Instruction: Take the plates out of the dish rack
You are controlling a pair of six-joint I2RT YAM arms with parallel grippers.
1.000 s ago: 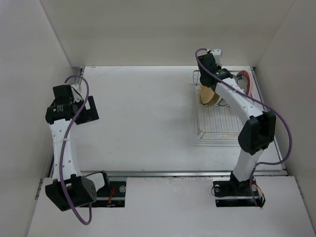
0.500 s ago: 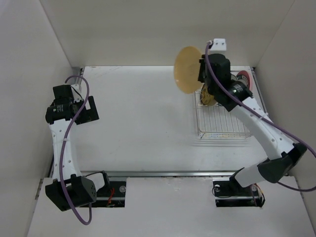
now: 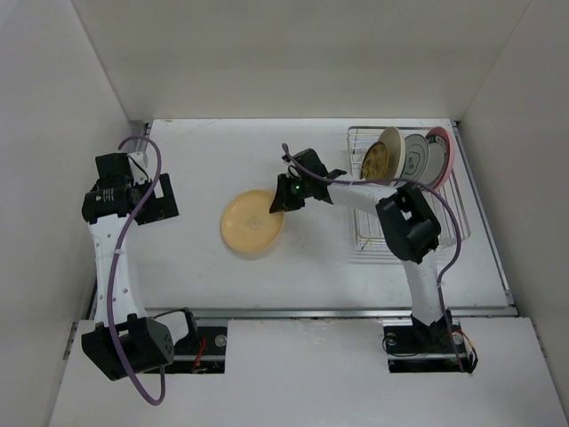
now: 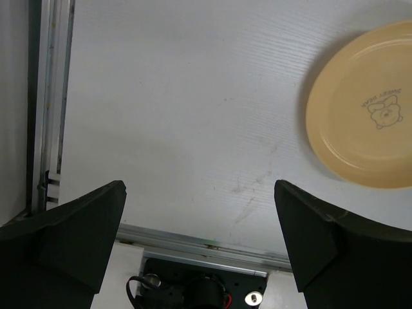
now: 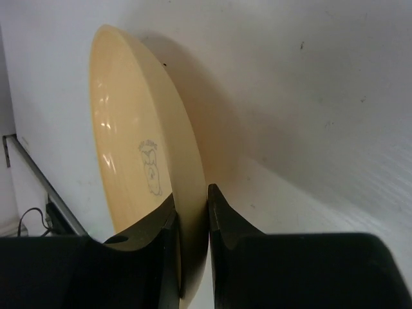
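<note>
The cream-yellow plate (image 3: 252, 223) lies face up, low on the table's middle; I cannot tell if it rests fully. My right gripper (image 3: 281, 204) is shut on its right rim. In the right wrist view the rim (image 5: 187, 193) sits between both fingers (image 5: 154, 257). The wire dish rack (image 3: 391, 222) stands at the back right. It holds a smaller dark-patterned plate (image 3: 377, 161), a white plate with a dark rim (image 3: 414, 158) and a pink plate (image 3: 442, 149), all upright. My left gripper (image 3: 165, 197) is open and empty at the left. The yellow plate also shows in the left wrist view (image 4: 364, 138).
White walls close in the table on the left, back and right. A metal rail (image 4: 193, 241) runs along the near table edge. The right arm (image 3: 356, 191) stretches from the rack side across to the table's middle.
My right gripper carried the cream-yellow plate from the rack, up over it, then down and left to the table's middle. The left arm has not moved.
</note>
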